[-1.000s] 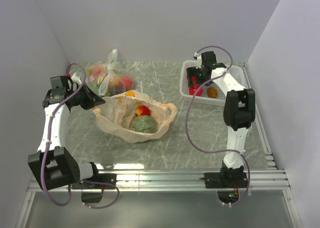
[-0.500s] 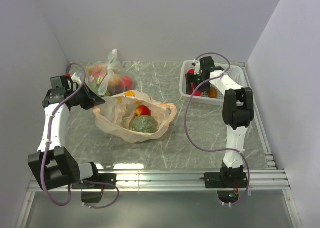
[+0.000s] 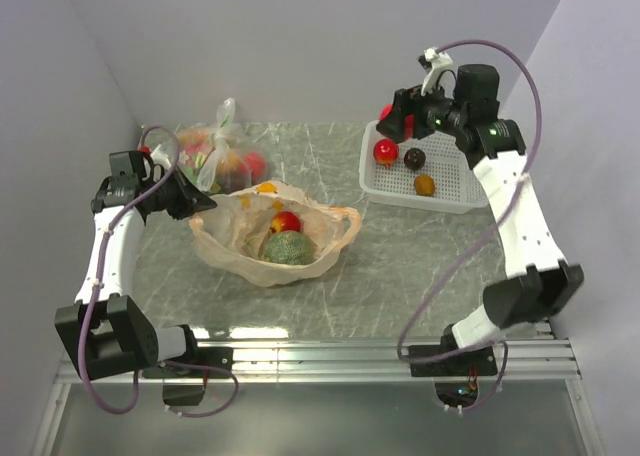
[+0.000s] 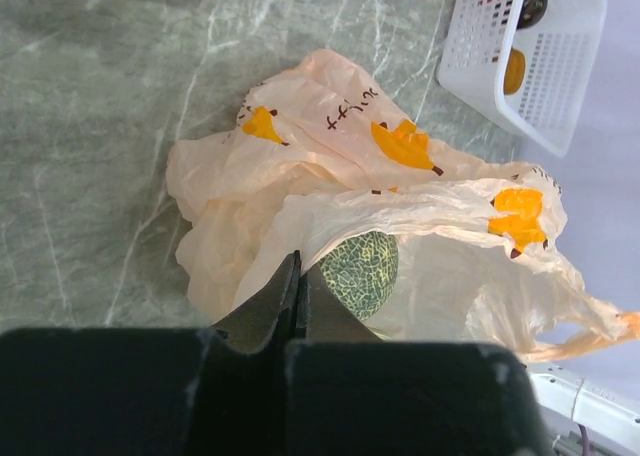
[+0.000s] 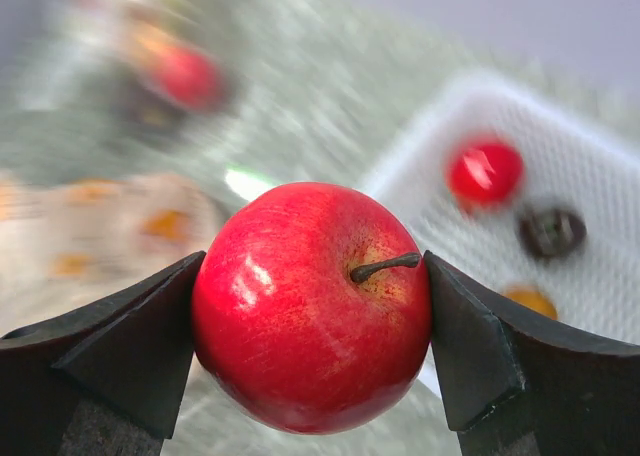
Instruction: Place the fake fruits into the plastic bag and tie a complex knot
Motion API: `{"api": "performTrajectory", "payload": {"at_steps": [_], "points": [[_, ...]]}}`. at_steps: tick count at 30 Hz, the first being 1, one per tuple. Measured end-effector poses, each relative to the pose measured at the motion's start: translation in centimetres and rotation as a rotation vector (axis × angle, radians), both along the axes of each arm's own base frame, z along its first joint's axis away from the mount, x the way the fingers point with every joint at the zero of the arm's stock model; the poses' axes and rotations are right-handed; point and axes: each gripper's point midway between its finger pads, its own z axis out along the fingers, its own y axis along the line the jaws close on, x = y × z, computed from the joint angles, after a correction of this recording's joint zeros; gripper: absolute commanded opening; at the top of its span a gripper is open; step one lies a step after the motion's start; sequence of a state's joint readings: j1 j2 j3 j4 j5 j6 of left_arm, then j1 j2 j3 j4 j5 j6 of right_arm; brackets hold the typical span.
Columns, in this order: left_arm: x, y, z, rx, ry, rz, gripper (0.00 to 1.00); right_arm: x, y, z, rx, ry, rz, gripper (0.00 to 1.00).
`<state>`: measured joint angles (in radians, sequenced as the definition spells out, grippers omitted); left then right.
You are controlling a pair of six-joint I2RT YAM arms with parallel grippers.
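The peach-orange plastic bag lies open mid-table with the green netted melon and a red ball inside. My left gripper is shut on the bag's left rim; in the left wrist view its jaws are pressed together at the bag beside the melon. My right gripper is raised over the white basket's far left corner, shut on a red ball. A red ball, a dark maroon fruit and an orange-brown fruit lie in the basket.
A clear bag of mixed fruits with white handles stands at the back left, behind the peach bag. Walls close in the table on the left, back and right. The basket also shows in the left wrist view and, blurred, in the right wrist view.
My right arm has risen out of the basket with a red ball in its jaws and now hangs high above it. The left gripper has kept its hold on the bag rim.
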<state>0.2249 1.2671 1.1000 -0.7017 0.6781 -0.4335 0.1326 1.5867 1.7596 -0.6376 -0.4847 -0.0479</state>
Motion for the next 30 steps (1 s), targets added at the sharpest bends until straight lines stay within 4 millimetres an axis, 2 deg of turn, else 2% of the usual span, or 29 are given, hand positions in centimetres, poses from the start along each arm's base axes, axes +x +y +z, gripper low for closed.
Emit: {"api": "performTrajectory", "payload": {"at_steps": [2,4,7,10,13,14,16,18,21,22,24,27,30], "points": [[-0.1,-0.5,0.0,0.002,0.000,-0.013,0.00,-2.6,2.8,4.1,0.028,-0.108,0.104,0.64],[-0.1,-0.8,0.1,0.004,-0.002,-0.023,0.01,-5.5,6.1,6.8,0.047,-0.194,0.229,0.65],[0.1,-1.1,0.6,0.006,-0.015,-0.032,0.00,-11.1,12.0,9.1,0.049,-0.309,0.445,0.65],[0.3,-1.2,1.2,0.006,-0.030,-0.036,0.00,-16.4,17.2,8.9,0.013,-0.398,0.640,0.64],[0.5,-1.2,1.7,0.006,-0.042,-0.039,0.00,-20.5,21.5,6.3,-0.053,-0.437,0.802,0.64],[0.6,-1.2,1.9,0.006,-0.045,-0.039,0.00,-21.1,22.5,5.0,-0.086,-0.442,0.832,0.64],[0.8,-1.3,2.2,0.005,-0.053,-0.041,0.01,-21.6,24.1,2.4,-0.151,-0.444,0.869,0.65],[0.8,-1.3,2.5,0.002,-0.059,-0.044,0.00,-21.2,25.5,-1.0,-0.234,-0.424,0.892,0.70],[0.9,-1.4,2.7,-0.001,-0.067,-0.048,0.00,-18.8,27.1,-5.4,-0.341,-0.394,0.869,0.84],[0.9,-1.4,2.8,-0.003,-0.067,-0.049,0.00,-17.7,27.4,-6.9,-0.379,-0.389,0.845,0.91],[0.9,-1.4,2.8,-0.003,-0.066,-0.050,0.00,-16.2,27.5,-9.1,-0.434,-0.380,0.812,0.98],[0.9,-1.4,2.8,-0.004,-0.067,-0.051,0.01,-14.5,27.4,-10.3,-0.497,-0.394,0.762,1.00],[0.9,-1.5,2.8,-0.008,-0.064,-0.048,0.00,-13.1,27.4,-9.2,-0.514,-0.453,0.701,1.00]]}}
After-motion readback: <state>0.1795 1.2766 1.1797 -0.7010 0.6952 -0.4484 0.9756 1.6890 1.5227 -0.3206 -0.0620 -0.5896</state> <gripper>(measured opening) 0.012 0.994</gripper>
